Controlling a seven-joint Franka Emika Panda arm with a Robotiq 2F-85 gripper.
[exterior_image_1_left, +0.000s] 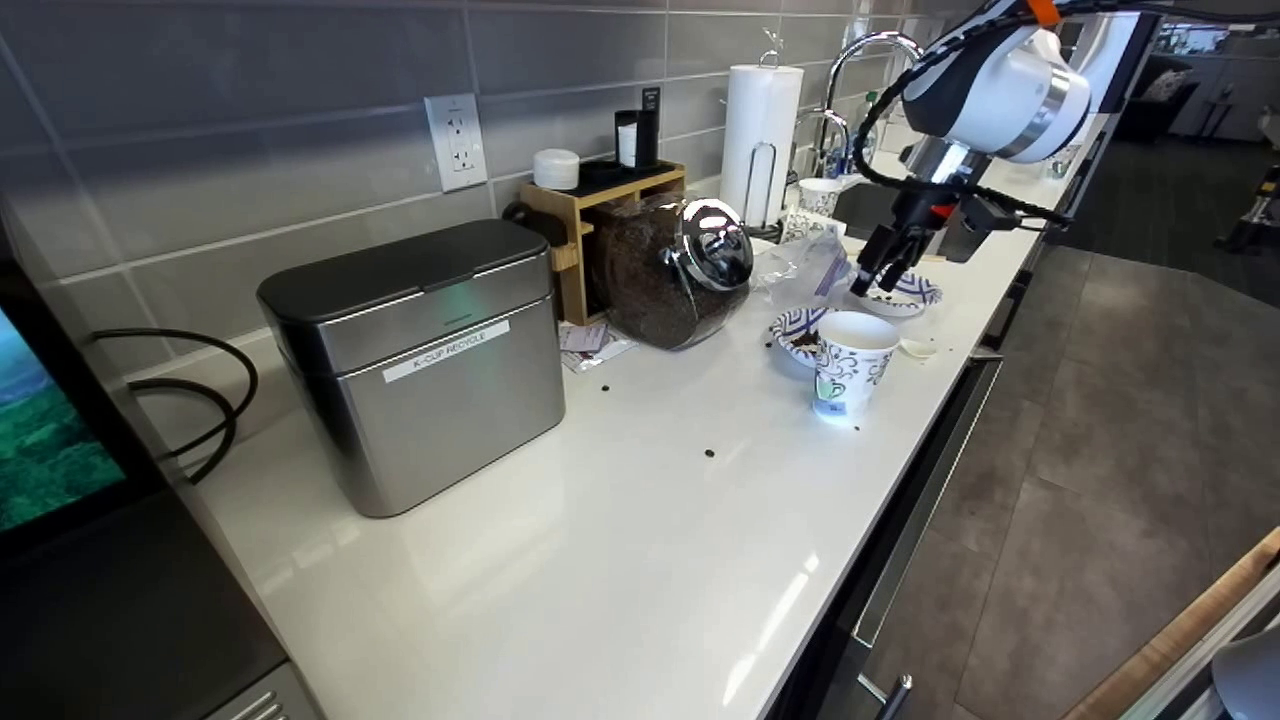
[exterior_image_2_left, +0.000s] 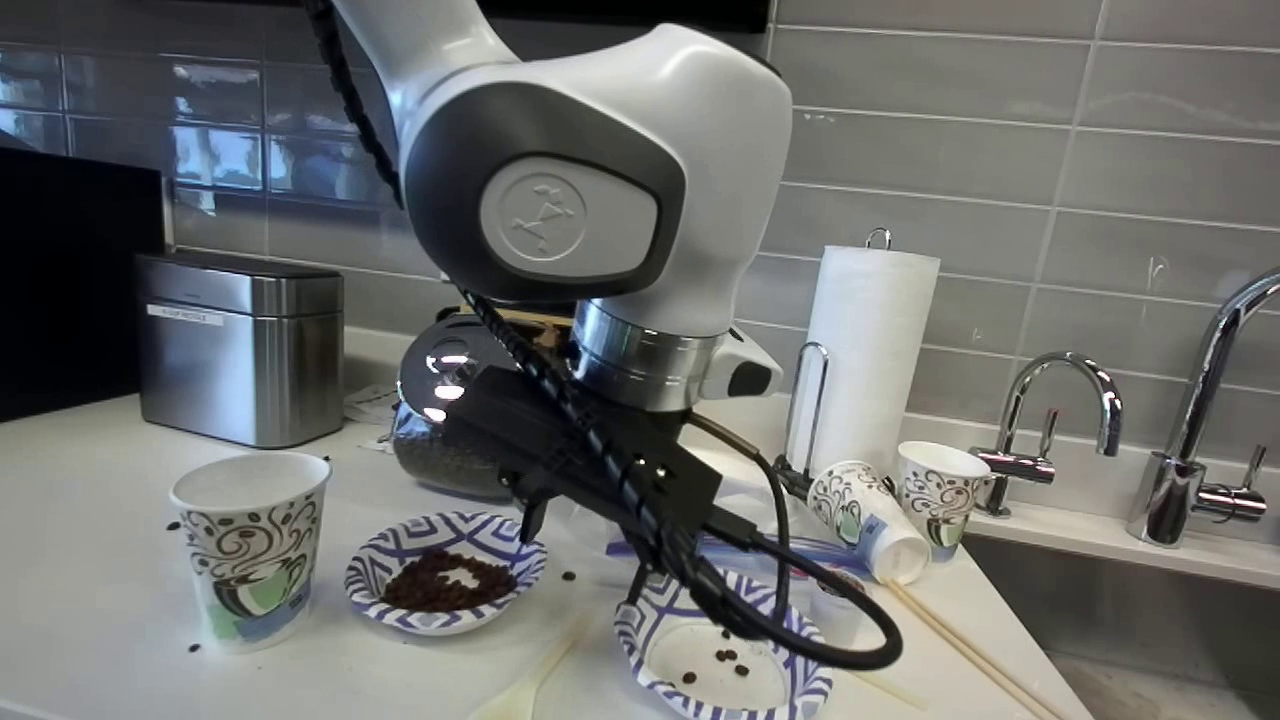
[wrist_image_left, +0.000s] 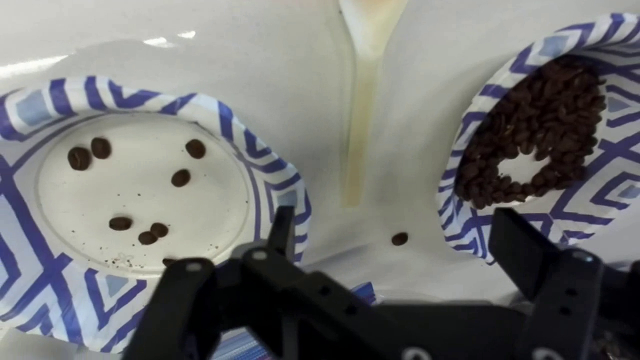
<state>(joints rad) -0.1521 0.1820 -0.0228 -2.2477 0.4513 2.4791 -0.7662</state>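
Full bowl (wrist_image_left: 590, 205), blue-and-white paper, on the bench (exterior_image_1_left: 560, 600) toward its front edge (drawer side), dark beans (wrist_image_left: 545, 120) heaped inside around a bare white spot. Sparse bowl (wrist_image_left: 55, 295), same pattern, next along that edge toward the sink (exterior_image_2_left: 1150, 610), only some loose beans (wrist_image_left: 180, 178) and specks in it. Hand (wrist_image_left: 395, 220) is over the gap between the two bowls, fingers spread wide, gripping nothing (tips overlap both rims in the wrist view, can't tell if they touch). In that gap: pale spoon (wrist_image_left: 357, 135), on the front-edge side, plus one stray bean (wrist_image_left: 399, 239). Zip bag (exterior_image_1_left: 800, 275) with purple strip lies behind, wall side. Paper cup (exterior_image_2_left: 250, 560), upright, near the full bowl and the front edge. By the sink edge, a tilted cup (exterior_image_2_left: 870, 515) just beside a standing cup (exterior_image_2_left: 940, 490); wooden sticks (exterior_image_2_left: 975, 650) run along that edge. Toward the wall edge: towel roll (exterior_image_1_left: 762, 140), glass jar (exterior_image_1_left: 645, 285) with dark contents, then steel bin (exterior_image_1_left: 470, 400) labelled K-CUP RECYCLE.
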